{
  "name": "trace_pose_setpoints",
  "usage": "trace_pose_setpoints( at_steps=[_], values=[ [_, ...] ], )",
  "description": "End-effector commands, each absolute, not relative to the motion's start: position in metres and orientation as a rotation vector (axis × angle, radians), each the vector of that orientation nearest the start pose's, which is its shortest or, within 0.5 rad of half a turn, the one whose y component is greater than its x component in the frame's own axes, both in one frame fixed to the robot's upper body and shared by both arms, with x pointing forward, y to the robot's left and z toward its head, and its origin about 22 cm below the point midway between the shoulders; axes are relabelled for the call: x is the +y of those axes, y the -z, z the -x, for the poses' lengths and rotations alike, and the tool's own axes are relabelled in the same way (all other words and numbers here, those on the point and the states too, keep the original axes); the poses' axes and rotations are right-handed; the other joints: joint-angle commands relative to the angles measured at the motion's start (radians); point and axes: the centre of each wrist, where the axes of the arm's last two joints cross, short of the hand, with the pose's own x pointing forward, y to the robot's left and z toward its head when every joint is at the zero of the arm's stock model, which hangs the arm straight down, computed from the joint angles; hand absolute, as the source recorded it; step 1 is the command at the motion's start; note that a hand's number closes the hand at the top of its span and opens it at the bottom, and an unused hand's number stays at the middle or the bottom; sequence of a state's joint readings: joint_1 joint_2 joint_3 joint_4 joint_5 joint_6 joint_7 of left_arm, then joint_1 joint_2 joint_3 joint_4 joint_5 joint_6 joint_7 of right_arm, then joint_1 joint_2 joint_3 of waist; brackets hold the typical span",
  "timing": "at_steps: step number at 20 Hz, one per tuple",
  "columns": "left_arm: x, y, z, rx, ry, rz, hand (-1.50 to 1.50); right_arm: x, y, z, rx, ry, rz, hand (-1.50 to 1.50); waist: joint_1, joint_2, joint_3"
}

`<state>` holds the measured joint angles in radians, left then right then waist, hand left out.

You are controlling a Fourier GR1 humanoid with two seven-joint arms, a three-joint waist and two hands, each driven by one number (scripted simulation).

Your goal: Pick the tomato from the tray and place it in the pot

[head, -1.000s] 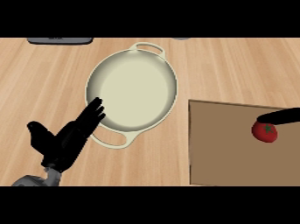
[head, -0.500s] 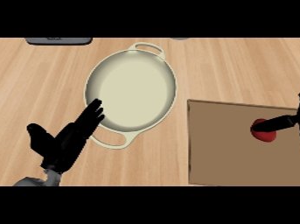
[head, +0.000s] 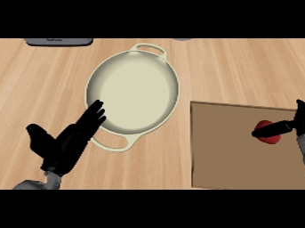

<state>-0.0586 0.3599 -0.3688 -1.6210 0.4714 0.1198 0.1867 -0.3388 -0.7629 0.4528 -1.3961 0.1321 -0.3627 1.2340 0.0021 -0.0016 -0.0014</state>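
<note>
Two black robot hands come up from the near edge over a pale wooden table (head: 246, 67) with a fine lengthwise grain. At centre we see the pot (head: 133, 92), a cream-coloured oval vessel with a smooth matte inside and a loop handle at its far and near ends. To the right and nearer lies the tray (head: 233, 156), a flat brown rectangular board with a plain, dull surface.

The tomato (head: 267, 136), small, round and red, rests on the tray near its middle. The right robot hand (head: 298, 126) is at it: a dark finger lies across the tomato's middle and hides part of it, yet we cannot tell whether the fingers are closed round it.

The left robot hand (head: 66, 142) rests at the near left, fingers straight and together, holding nothing; its fingertips overlap the pot's near-left rim.

At the far edge we see a dark grey flat object (head: 58, 41), left, and a small grey object (head: 183, 39) beyond the pot, both cut off.
</note>
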Motion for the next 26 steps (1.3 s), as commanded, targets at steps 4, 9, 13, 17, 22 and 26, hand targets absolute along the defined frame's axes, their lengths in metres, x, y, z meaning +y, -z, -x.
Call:
trace_pose_setpoints(
  at_steps=[4,9,13,17,22,26],
  values=[
    [0.229,-0.017,-0.238,-1.320,0.135,0.263,0.00,-0.290,-0.073,-0.301,-0.316,-0.104,0.935,-1.50,-0.004,-0.002,-0.001],
    [0.230,-0.018,-0.245,-1.320,0.156,0.271,0.00,-0.301,-0.049,-0.299,-0.304,-0.097,0.940,-1.50,-0.002,0.001,0.000],
    [0.201,-0.018,-0.229,-1.324,0.162,0.275,0.00,-0.321,-0.030,-0.305,-0.281,-0.086,0.940,-1.50,0.008,0.003,0.001],
    [0.224,-0.027,-0.246,-1.337,0.148,0.258,0.00,-0.300,-0.024,-0.292,-0.289,-0.125,0.945,-1.50,-0.004,0.001,0.001],
    [0.226,-0.015,-0.245,-1.317,0.147,0.268,0.00,-0.283,-0.030,-0.318,-0.385,-0.123,0.867,1.50,0.002,0.002,0.001],
    [0.233,-0.031,-0.241,-1.327,0.140,0.266,0.00,-0.291,-0.028,-0.307,-0.448,-0.134,0.892,1.50,0.000,0.001,0.001]
  ],
)
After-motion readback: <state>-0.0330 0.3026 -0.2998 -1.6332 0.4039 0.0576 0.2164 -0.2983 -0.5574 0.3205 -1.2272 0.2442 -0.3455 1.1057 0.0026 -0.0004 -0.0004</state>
